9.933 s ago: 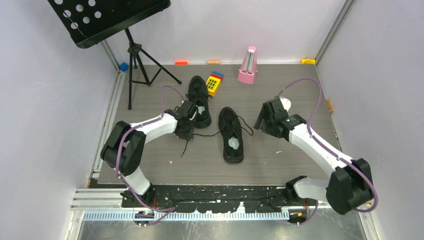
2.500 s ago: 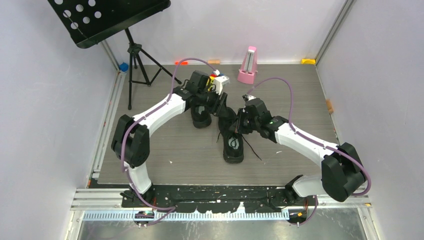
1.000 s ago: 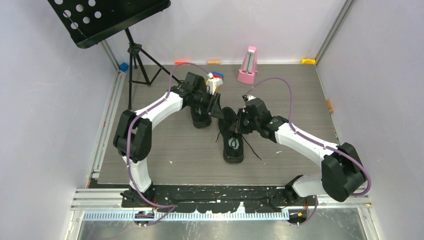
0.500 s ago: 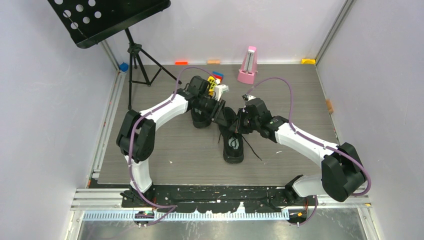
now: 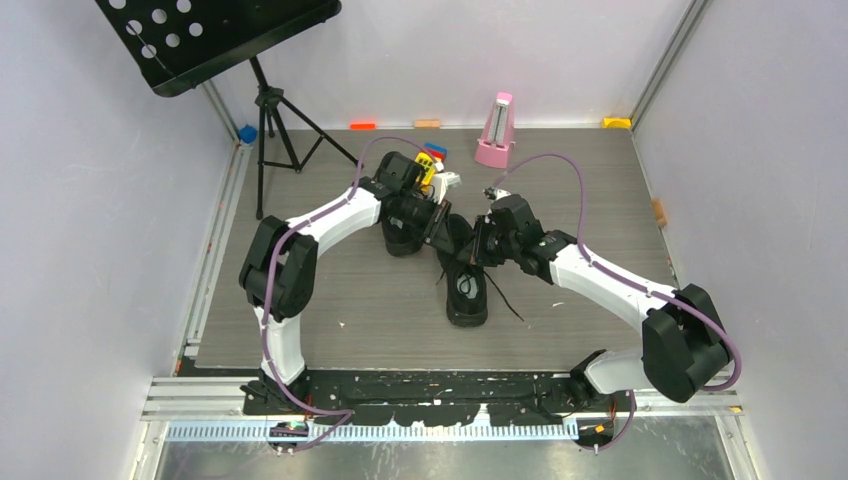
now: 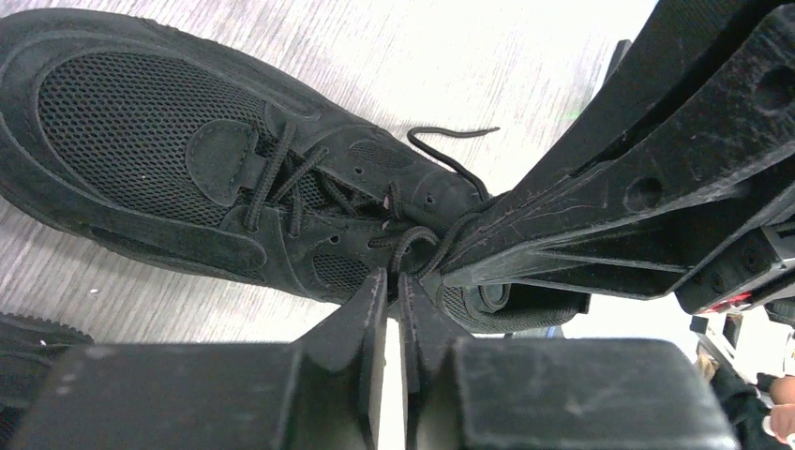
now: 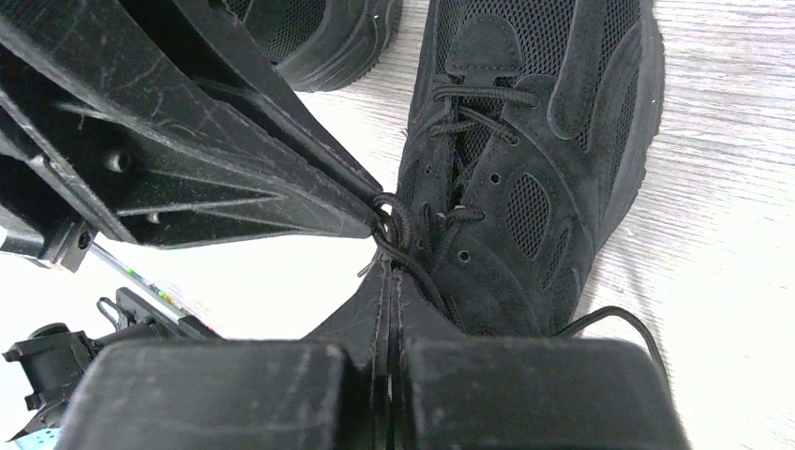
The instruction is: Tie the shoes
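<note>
Two black shoes lie mid-table. The nearer shoe (image 5: pixel 466 290) points away from me, and the other shoe (image 5: pixel 400 238) is partly hidden under the left arm. Both grippers meet over the nearer shoe's (image 6: pixel 141 122) lacing. My left gripper (image 6: pixel 394 277) (image 5: pixel 441 230) has its jaws drawn to a narrow slit, with a lace loop (image 6: pixel 412 246) pinched at the tips. My right gripper (image 7: pixel 387 262) (image 5: pixel 476 247) is shut on a lace strand (image 7: pixel 398 234) of the same shoe (image 7: pixel 544 141). A loose lace end (image 7: pixel 619 319) trails on the table.
A black music stand (image 5: pixel 215 30) on a tripod (image 5: pixel 275 130) fills the back left. A pink metronome (image 5: pixel 494 130) and a colourful toy block (image 5: pixel 430 160) sit behind the shoes. Small blocks (image 5: pixel 363 126) line the back wall. The second shoe's heel (image 7: pixel 319 37) lies beside the left gripper.
The left gripper has shifted slightly right onto the nearer shoe's laces, and its jaws are now closing around the loop. The right arm has moved left to the same shoe, and its gripper has closed.
</note>
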Robot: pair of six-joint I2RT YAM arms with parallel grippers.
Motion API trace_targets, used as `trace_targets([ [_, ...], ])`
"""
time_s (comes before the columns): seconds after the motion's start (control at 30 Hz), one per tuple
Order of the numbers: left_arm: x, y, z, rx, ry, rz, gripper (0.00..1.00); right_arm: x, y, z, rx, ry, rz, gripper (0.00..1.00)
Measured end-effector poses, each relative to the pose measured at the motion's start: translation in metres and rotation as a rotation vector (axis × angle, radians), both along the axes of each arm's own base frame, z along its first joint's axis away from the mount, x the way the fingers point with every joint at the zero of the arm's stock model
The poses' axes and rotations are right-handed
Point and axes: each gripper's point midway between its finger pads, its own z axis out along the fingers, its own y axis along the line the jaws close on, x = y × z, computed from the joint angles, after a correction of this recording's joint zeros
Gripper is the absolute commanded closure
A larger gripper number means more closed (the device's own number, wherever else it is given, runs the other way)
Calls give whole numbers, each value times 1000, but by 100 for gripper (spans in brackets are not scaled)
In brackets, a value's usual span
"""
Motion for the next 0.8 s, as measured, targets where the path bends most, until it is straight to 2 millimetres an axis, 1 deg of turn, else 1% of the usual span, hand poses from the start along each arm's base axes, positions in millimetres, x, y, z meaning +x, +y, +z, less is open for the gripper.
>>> trace_targets([
  [0.07, -1, -1, 1, -3, 4, -1, 100, 0, 0, 0, 0, 0, 0, 100],
  [0.2, 0, -2, 2, -10, 2, -1, 100, 0, 0, 0, -2, 2, 0, 100],
  [0.27, 1, -3, 2, -15, -3, 1, 100, -1, -1, -1, -6, 5, -2, 98],
  [0.33, 3, -2, 4, -17, -7, 5, 100, -1, -2, -2, -12, 7, -6, 92],
  [0.43, 2, 0, 7, -18, -18, 13, 100, -1, -4, -2, -16, 5, -9, 74],
  [0.53, 2, 5, 13, -14, -43, 29, 100, -3, -5, 3, -15, -3, -10, 65],
  [0.67, 6, 9, 34, -21, -110, 56, 100, -6, -11, 18, -7, -38, -20, 59],
  [0.8, 10, 14, 54, -26, -176, 92, 100, -9, -18, 28, -12, -63, -35, 56],
])
